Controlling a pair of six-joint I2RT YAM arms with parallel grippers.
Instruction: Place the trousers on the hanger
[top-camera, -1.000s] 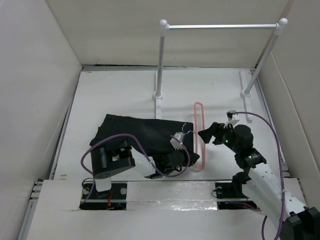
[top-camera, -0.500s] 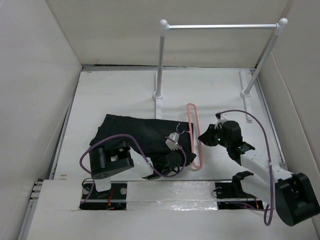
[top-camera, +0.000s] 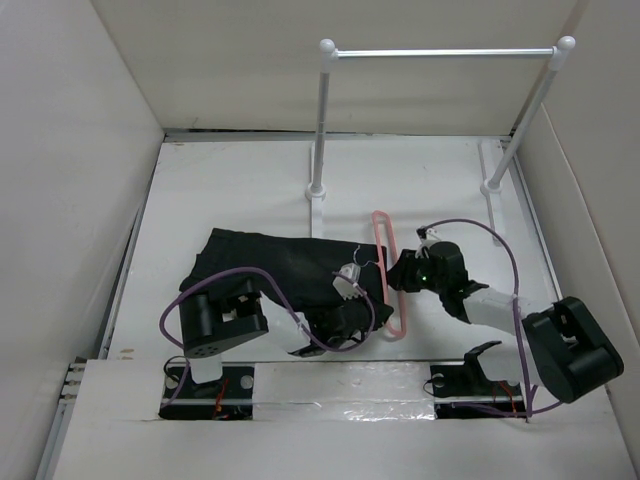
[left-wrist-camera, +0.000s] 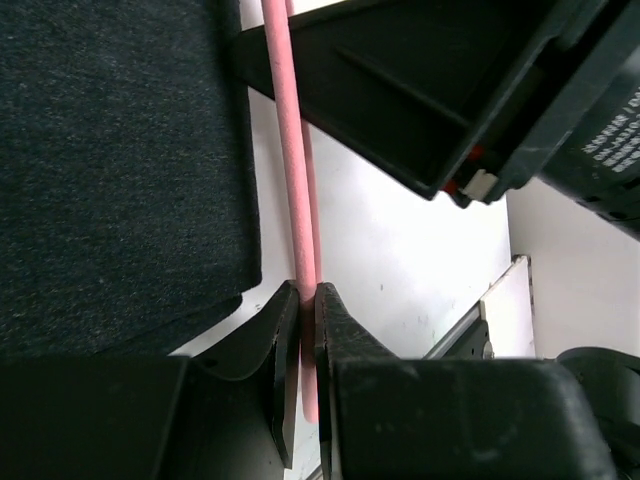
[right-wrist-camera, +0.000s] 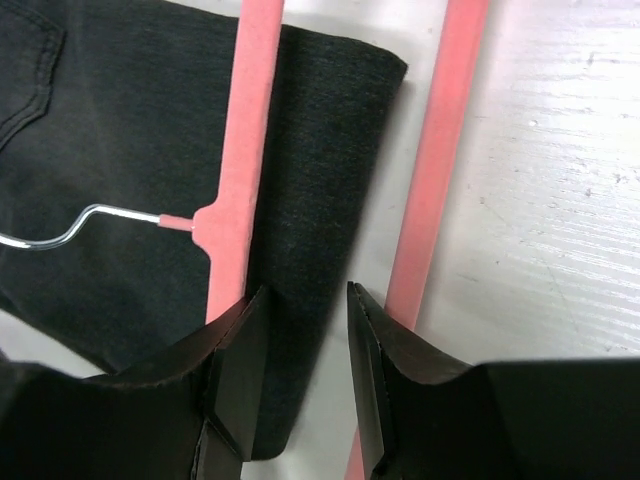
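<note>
The black trousers (top-camera: 260, 265) lie flat on the white table, left of centre. The pink hanger (top-camera: 383, 250) lies along their right edge, its metal hook (top-camera: 368, 262) over the cloth. My left gripper (top-camera: 370, 320) is shut on the hanger's near end. In the left wrist view the pink bar (left-wrist-camera: 300, 180) runs between the closed jaws (left-wrist-camera: 306, 290), with the trousers (left-wrist-camera: 120, 150) to the left. My right gripper (top-camera: 402, 272) is low at the hanger's middle. In the right wrist view it (right-wrist-camera: 306, 295) is open, straddling the trouser-leg edge (right-wrist-camera: 320, 150) between the hanger's two bars (right-wrist-camera: 245, 150).
A white rail (top-camera: 440, 52) on two posts stands at the back, with bases on the table (top-camera: 316, 190). White walls enclose the table on the left, right and back. The right arm's base (top-camera: 447, 379) sits at the near right.
The right arm has folded down and moved left, its gripper now low over the hanger. The hanger has shifted slightly left, onto the trousers' edge. The left gripper keeps its hold.
</note>
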